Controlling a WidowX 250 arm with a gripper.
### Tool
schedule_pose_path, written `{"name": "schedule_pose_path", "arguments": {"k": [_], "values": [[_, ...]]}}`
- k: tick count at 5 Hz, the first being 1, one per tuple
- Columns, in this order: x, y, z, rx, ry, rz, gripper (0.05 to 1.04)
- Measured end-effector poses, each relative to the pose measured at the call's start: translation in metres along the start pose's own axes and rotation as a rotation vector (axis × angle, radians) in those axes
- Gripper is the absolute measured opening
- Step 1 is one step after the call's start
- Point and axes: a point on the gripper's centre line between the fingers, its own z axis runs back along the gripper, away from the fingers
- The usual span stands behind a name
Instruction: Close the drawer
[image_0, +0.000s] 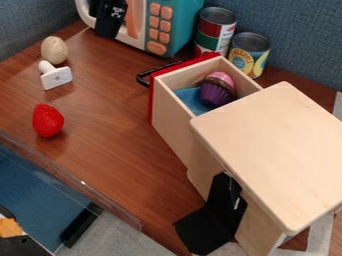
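Drawer (170, 120) open | apart, lower right of gripper (110, 20) jaws | jaw state: cannot tell

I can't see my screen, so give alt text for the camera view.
A wooden drawer with a red front stands open, a toy cupcake inside. Nearby on the table: two cans, a toy microwave, a red strawberry.

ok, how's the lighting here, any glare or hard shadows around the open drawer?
Camera view: light looks fairly soft; the wooden box's top is bright, its side darker. Glints on the clear plastic edge and small highlights on the strawberry; no strong glare on the drawer, and no hard-edged shadow I can make out around it.
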Motion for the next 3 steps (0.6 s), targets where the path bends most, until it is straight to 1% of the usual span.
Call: {"name": "schedule_pose_path", "arguments": {"k": [1,2,3], "values": [[0.003,0.0,-0.012,-0.027,0.019,-0.016,0.999],[0.005,0.009,-0.025,-0.035,0.015,-0.146,0.999],[0.003,0.021,-0.031,0.013,-0.027,-0.256,0.999]]}}
